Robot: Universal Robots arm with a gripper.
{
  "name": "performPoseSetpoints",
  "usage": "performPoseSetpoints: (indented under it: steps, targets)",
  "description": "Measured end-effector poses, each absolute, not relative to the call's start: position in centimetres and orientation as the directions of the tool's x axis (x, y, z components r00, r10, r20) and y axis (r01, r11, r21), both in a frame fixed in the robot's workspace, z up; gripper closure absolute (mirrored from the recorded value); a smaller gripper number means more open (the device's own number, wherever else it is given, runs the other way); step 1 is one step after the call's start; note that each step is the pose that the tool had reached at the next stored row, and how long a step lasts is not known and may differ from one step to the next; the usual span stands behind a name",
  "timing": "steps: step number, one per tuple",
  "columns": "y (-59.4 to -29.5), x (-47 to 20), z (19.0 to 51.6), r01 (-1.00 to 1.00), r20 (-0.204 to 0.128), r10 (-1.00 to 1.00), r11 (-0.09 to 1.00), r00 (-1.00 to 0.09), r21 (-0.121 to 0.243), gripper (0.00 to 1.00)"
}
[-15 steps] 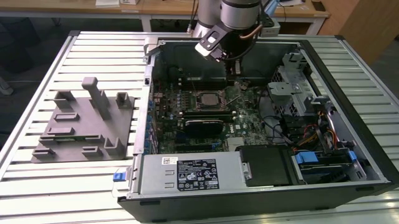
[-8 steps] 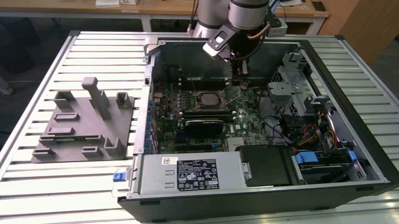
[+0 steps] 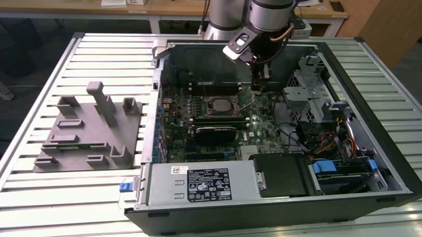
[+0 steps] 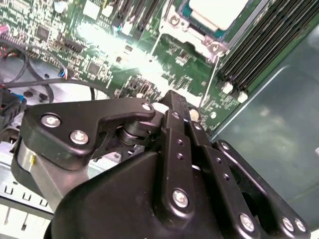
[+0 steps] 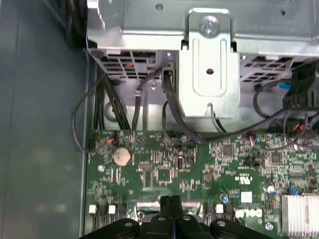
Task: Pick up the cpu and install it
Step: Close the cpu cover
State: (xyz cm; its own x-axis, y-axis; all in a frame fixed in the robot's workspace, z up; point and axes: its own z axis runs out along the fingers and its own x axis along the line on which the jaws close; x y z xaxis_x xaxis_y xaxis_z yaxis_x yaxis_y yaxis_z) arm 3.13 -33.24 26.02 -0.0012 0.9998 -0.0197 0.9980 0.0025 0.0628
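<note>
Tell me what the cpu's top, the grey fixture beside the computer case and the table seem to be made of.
The cpu: its top looks like metal, silvery-white with a soft, even sheen. The grey fixture: probably plastic, a uniform dull grey with no glints; how it was made cannot be told. The table: likely aluminium slats, pale and brushed, catching light along the grooves.

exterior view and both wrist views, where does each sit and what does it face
Exterior view: off the arm, high, looking down into the open computer case; arm and gripper show.
Second wrist view: on the wrist, along the shut gripper toward the cpu.
First wrist view: on the wrist, past the fingertips onto the motherboard.
Shared: the gripper.
</note>
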Motion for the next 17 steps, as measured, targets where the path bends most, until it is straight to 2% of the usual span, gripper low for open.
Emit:
performPoseSetpoints:
  steps: [17]
  targets:
    - [-33.2,4.8,25.4,0.998,-0.02,1.0,0.001,0.001,0.062,0.89]
